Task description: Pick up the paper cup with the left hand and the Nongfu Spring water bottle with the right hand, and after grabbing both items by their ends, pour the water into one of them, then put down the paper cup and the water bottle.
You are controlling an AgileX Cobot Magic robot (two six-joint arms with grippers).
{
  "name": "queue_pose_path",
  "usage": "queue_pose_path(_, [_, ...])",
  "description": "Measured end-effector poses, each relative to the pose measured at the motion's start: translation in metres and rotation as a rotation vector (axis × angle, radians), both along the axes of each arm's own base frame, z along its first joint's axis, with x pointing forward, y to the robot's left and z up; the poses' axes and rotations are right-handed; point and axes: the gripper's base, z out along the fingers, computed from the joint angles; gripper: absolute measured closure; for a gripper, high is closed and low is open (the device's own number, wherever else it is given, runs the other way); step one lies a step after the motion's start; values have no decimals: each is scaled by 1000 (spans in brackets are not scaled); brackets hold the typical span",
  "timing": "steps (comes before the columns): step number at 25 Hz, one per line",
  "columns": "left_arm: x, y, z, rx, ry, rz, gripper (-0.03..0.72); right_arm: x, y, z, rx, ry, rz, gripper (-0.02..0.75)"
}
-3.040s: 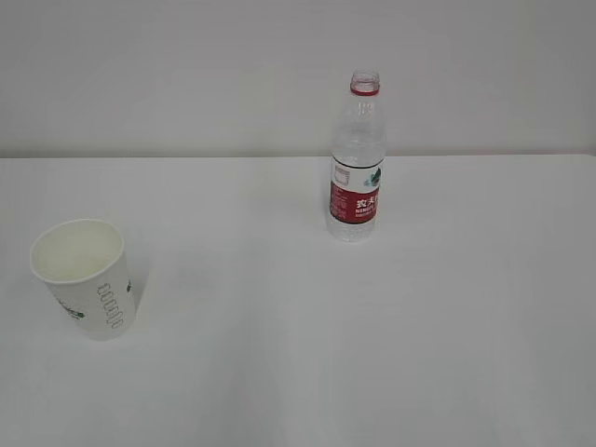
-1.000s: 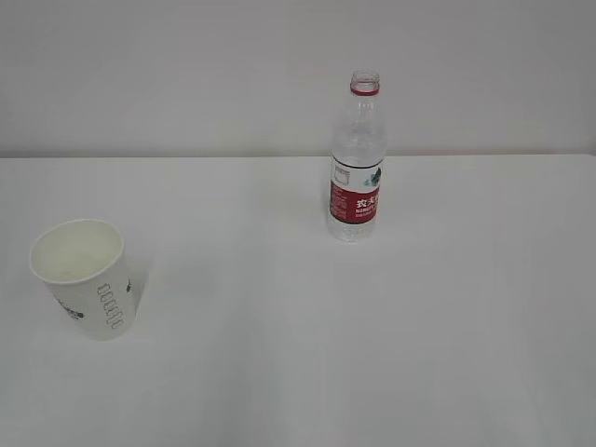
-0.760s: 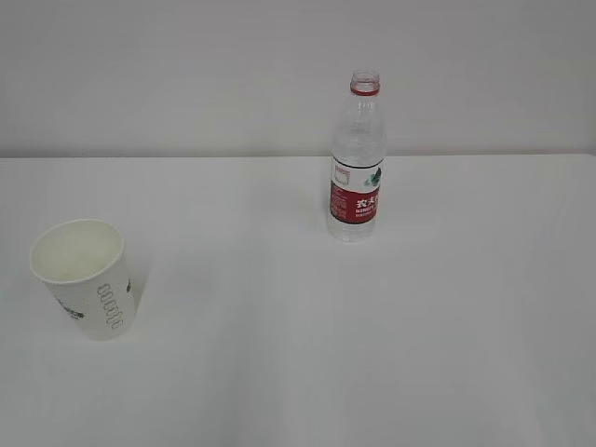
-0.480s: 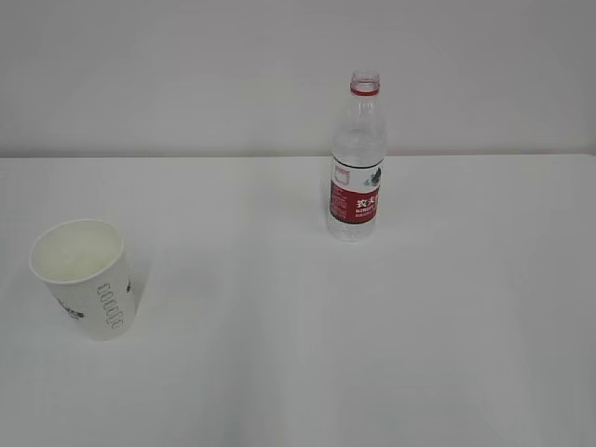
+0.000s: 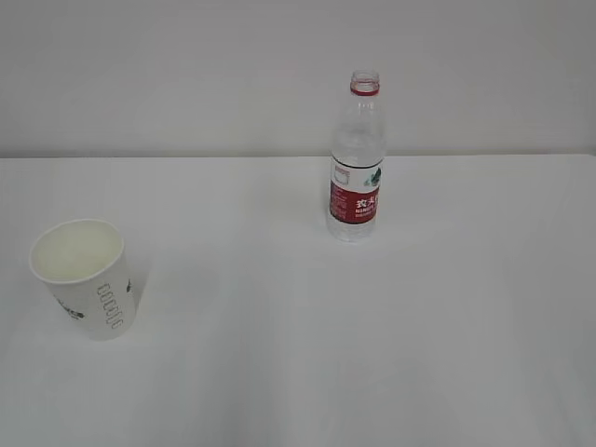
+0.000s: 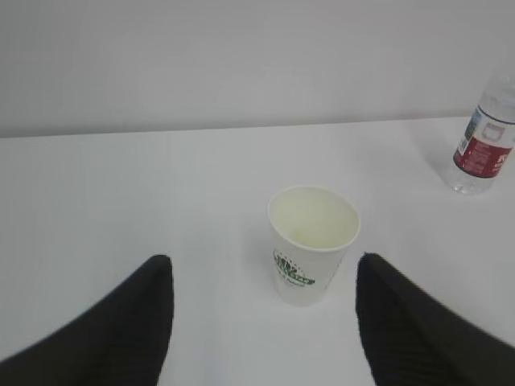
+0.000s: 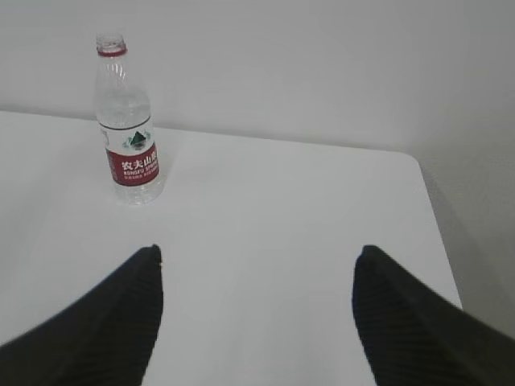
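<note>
Cup and bottle wait untouched as both arms line up

The paper cup (image 5: 83, 277) stands upright at the near left of the white table (image 5: 307, 354), well apart from the uncapped water bottle (image 5: 355, 158) standing farther back toward the wall. The left gripper (image 6: 261, 322) has its fingers (image 6: 121, 322) spread wide, the cup ahead between them but not touched; the right gripper (image 7: 257, 322) is likewise spread and empty, the bottle (image 7: 126, 121) far off to its left. Judging by this, nothing has been grasped: lifting, pouring and setting down all remain.
</note>
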Motion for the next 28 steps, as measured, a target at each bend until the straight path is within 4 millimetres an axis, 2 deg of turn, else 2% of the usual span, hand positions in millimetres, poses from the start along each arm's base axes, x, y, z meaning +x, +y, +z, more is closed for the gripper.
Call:
queue_pose_path(17, [31, -4, 26, -29, -222, -3, 172, 46, 5, 25, -17, -126, 15, 186])
queue_pose_path(28, [54, -5, 32, 24, -268, 6, 172, 71, 8, 30, -53, -159, 28, 186])
